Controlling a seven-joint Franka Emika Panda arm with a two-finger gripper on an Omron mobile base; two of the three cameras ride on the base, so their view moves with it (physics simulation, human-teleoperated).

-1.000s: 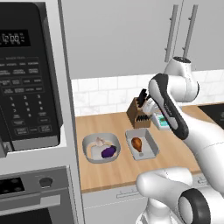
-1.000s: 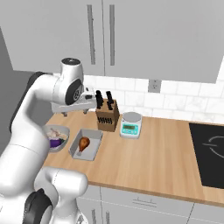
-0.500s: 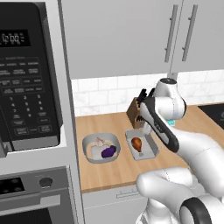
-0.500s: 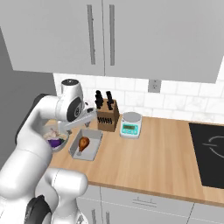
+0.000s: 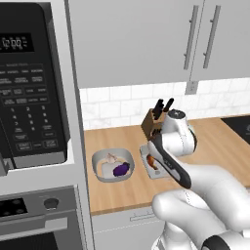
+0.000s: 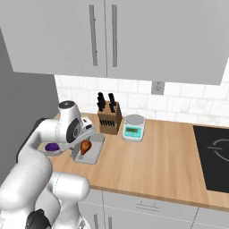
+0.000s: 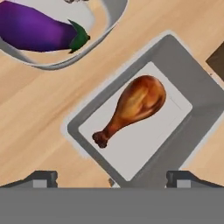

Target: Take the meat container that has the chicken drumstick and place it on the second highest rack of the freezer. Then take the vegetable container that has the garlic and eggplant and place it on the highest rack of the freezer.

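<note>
The meat container point(image 7: 87, 118) is a shallow light-grey tray on the wooden counter, with the orange-brown chicken drumstick point(image 7: 133, 107) lying in it. My gripper point(image 7: 113, 178) hangs open just above the tray's near edge, one fingertip on each side and nothing between them. From the right base view the gripper point(image 6: 81, 144) is low over the meat container point(image 6: 91, 156) and the drumstick point(image 6: 86, 145). The vegetable container point(image 5: 100, 158), a rounded grey bowl, sits beside the tray with the purple eggplant point(image 5: 120, 169) and the whitish garlic point(image 5: 111, 157) in it. The freezer is out of view.
A knife block point(image 6: 109, 120) stands right behind the tray, and a small kitchen scale point(image 6: 133, 127) sits to its right. A black microwave point(image 5: 29, 88) over an oven point(image 5: 34, 219) bounds the counter's left end. A cooktop point(image 6: 212, 156) lies at the far right.
The arm has folded down and brought the hand from higher up, in front of the knife block, to just over the meat container. The jaws stayed open. The containers have not moved.
</note>
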